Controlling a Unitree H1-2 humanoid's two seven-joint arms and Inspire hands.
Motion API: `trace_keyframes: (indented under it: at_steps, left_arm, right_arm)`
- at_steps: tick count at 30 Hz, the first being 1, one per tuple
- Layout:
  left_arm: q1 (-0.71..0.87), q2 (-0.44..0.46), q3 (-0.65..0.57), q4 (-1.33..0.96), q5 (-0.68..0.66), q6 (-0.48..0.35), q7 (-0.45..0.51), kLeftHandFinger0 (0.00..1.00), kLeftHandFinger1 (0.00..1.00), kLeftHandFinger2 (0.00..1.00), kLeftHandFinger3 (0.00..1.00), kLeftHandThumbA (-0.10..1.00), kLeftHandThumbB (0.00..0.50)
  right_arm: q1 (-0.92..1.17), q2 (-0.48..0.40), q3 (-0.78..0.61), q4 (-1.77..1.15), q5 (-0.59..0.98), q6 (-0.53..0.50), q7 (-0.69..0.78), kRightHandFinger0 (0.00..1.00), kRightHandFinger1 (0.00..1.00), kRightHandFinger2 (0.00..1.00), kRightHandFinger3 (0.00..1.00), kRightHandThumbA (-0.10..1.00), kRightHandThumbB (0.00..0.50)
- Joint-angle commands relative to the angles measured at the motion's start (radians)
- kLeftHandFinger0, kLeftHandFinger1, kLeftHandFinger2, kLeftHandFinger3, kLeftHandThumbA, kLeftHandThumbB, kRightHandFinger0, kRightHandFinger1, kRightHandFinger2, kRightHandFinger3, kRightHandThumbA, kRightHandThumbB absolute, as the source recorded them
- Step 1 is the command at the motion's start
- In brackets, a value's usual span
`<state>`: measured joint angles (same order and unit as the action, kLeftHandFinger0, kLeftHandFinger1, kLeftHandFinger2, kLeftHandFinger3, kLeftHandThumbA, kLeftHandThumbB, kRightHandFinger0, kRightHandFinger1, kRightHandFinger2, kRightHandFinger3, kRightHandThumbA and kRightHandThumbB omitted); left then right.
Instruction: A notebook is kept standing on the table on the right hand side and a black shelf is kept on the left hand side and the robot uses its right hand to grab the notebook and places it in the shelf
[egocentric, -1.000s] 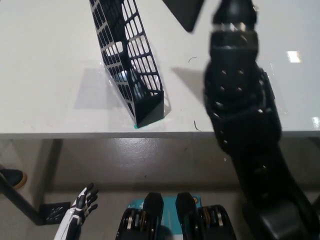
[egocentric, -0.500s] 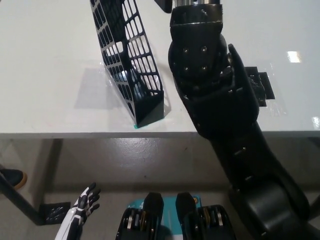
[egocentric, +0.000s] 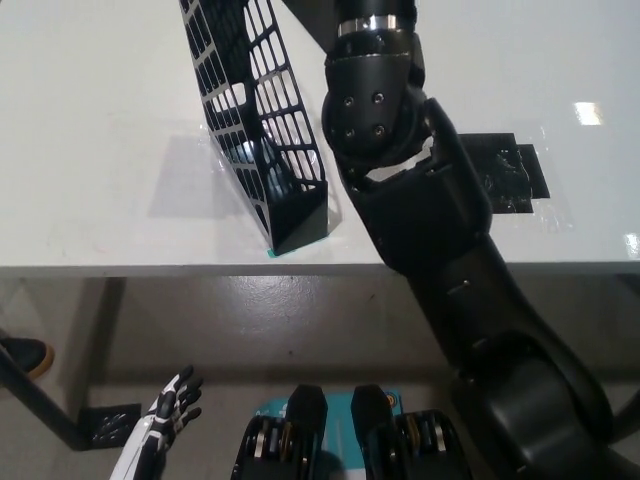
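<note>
The black lattice shelf (egocentric: 258, 130) stands tilted on the white table (egocentric: 100, 150), its near end close to the front edge. My black right arm (egocentric: 400, 170) reaches up from the bottom right, just right of the shelf, and its wrist meets the picture's top edge; the hand itself is cut off there. A dark corner of the notebook (egocentric: 308, 18) shows between the wrist and the shelf's top, off the table. My white left hand (egocentric: 170, 408) hangs low at the lower left, below the table, fingers apart and empty.
A patch of black tape (egocentric: 512, 172) lies on the table right of the arm. The table's front edge (egocentric: 150, 268) crosses the middle of the picture. A shoe (egocentric: 22, 353) shows on the floor at far left.
My right arm has swung left across the table towards the shelf, carrying the dark notebook corner with it. This uncovered the black tape patch. The left hand has stayed put.
</note>
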<state>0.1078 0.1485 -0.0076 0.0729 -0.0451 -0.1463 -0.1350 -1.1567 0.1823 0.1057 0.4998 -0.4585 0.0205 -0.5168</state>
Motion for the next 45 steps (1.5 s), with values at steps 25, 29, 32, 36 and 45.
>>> trace_keyframes:
  at_steps: [25,29,32,36,45]
  left_arm:
    - [0.000,0.018,-0.006,-0.005,0.008,-0.043,-0.026,1.00,1.00,1.00,1.00,1.00,0.422]
    - [-0.003,0.017,-0.005,-0.008,0.036,-0.026,-0.007,1.00,1.00,1.00,1.00,1.00,0.464]
    - [0.002,0.013,-0.007,-0.014,0.045,-0.013,-0.005,1.00,1.00,1.00,1.00,1.00,0.475]
    - [0.006,0.012,-0.004,-0.011,0.040,-0.017,-0.008,1.00,1.00,1.00,1.00,1.00,0.468]
    - [0.013,0.006,-0.005,-0.018,0.048,-0.010,-0.007,1.00,1.00,1.00,1.00,1.00,0.476]
  right_arm:
    - [-0.130,0.027,-0.047,0.069,0.036,-0.066,-0.109,0.00,0.13,0.60,0.72,-0.10,0.126]
    - [-0.158,0.013,-0.054,-0.084,0.047,0.005,-0.050,0.00,0.18,0.60,0.72,-0.10,0.124]
    - [-0.173,0.007,-0.056,-0.158,0.056,0.035,-0.023,0.00,0.18,0.60,0.73,-0.10,0.127]
    - [-0.211,0.012,-0.057,-0.216,0.052,0.094,-0.008,0.00,0.16,0.60,0.73,-0.10,0.141]
    - [-0.197,0.043,-0.054,-0.176,0.060,0.084,-0.027,0.00,0.13,0.60,0.73,-0.10,0.151]
